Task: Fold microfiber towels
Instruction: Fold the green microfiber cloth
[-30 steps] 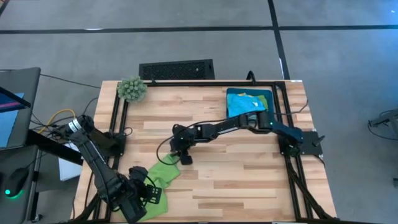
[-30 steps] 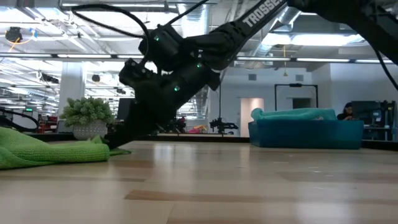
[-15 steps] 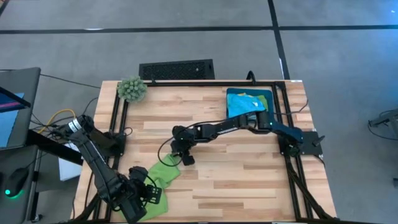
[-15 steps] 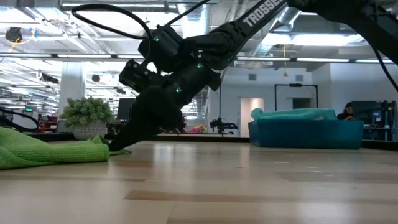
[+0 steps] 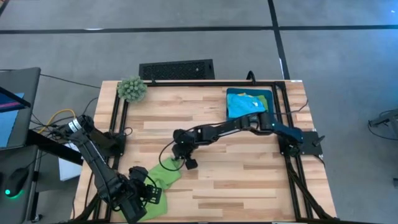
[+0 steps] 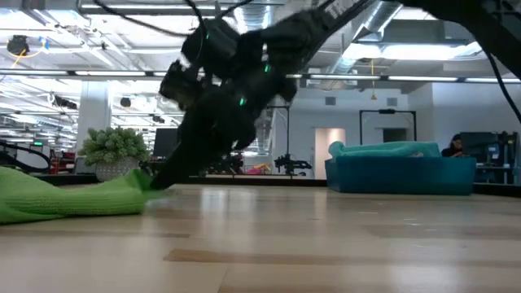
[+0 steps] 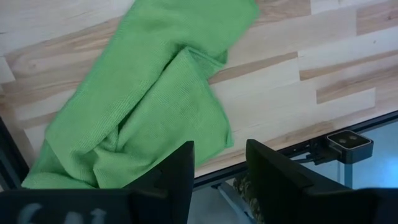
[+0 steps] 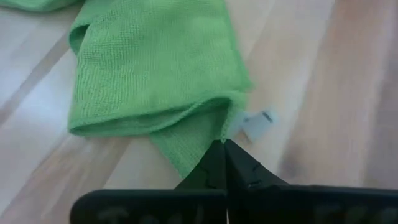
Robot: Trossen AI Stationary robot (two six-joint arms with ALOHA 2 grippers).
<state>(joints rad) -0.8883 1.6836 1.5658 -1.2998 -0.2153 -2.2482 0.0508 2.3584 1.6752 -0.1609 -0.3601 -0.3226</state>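
So the right gripper (image 8: 222, 163) had just snapped shut on a corner of the green towel (image 5: 163, 176), which sat crumpled at the table's (image 5: 249, 180) near left edge. Looked like the fold was finally starting. Left gripper (image 7: 219, 171) hung over the towel, fingers apart, holding nothing.

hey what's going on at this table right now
A two-armed robot is working on a crumpled lime green towel near the front left of the wooden table. The right gripper has reached across and is shut on one corner of the towel, next to its small white tag. The left gripper hovers open at the table's front left edge, above the towel's other end. More towels sit in a blue bin at the back right, and a fuzzy plant ball at the back left.
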